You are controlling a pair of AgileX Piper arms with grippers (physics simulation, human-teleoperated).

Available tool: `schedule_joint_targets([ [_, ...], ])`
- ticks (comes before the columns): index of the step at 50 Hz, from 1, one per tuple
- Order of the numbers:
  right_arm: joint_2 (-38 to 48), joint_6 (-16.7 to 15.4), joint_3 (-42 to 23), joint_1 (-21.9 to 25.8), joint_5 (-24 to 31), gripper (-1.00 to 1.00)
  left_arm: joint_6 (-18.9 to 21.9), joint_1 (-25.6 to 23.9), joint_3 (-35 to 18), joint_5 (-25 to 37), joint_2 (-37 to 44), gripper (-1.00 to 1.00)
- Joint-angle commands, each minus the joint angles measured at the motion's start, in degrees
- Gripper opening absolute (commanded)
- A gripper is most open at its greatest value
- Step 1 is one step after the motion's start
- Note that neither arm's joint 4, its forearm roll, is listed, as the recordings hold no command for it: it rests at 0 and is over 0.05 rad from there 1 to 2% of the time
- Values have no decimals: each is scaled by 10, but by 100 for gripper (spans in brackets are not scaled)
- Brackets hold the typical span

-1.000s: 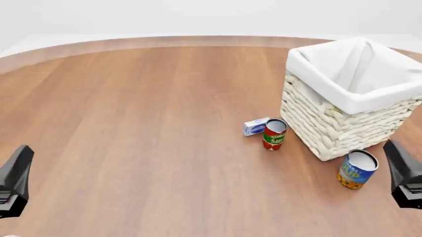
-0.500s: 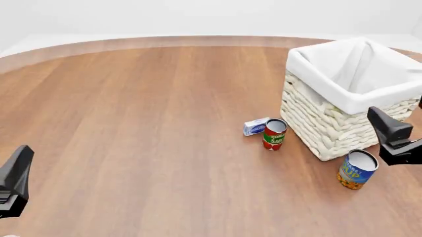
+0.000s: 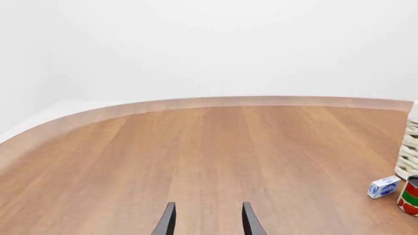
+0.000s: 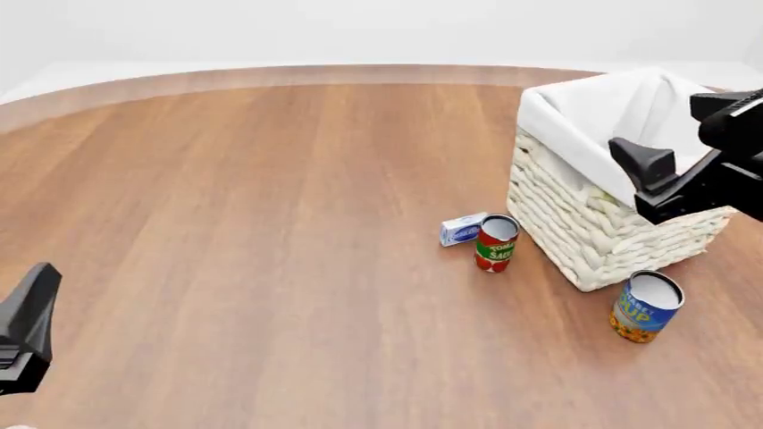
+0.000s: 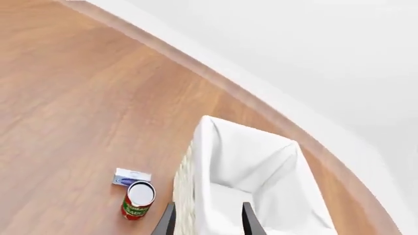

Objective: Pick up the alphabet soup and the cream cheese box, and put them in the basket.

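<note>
The alphabet soup (image 4: 645,307), a blue and yellow can with a white top, stands upright in front of the basket's near right corner. The cream cheese box (image 4: 463,229) (image 5: 132,176) (image 3: 383,187) lies flat left of the basket (image 4: 596,223) (image 5: 216,147). My right gripper (image 4: 634,154) (image 5: 207,223) hovers over the basket's front side, open and holding nothing. The soup is out of the right wrist view. My left gripper (image 4: 38,295) (image 3: 207,221) sits at the near left edge, open, far from all the objects.
A red and green can (image 4: 496,243) (image 5: 138,199) (image 3: 410,197) stands upright just right of the cream cheese box, close to the basket's left wall. The round wooden table (image 4: 263,223) ends in a curved far edge against a white background.
My right gripper has risen from the near right edge beside the soup and moved forward and left, over the basket's front side. The left arm and the objects have not moved.
</note>
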Motion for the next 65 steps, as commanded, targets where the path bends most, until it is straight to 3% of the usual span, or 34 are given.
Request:
schedule_joint_targets([
  [1,75,-66,-61,29,14,100,0,0,0,0,0,100],
  [7,109,-84,-99,45,33,100,0,0,0,0,0,100],
  [8,117,-107,-97,50,29,100,0,0,0,0,0,100],
  [12,137,-127,-108,60,26,100,0,0,0,0,0,100],
  [14,146,-122,-119,67,34,100,0,0,0,0,0,100],
  [16,156,-140,-123,68,27,100,0,0,0,0,0,100],
  [21,181,-150,-147,76,33,100,0,0,0,0,0,100],
  [26,195,-189,-147,87,27,100,0,0,0,0,0,100],
  [43,230,-221,-164,107,-2,100,0,0,0,0,0,100],
  [65,237,-228,-163,99,-6,100,0,0,0,0,0,100],
])
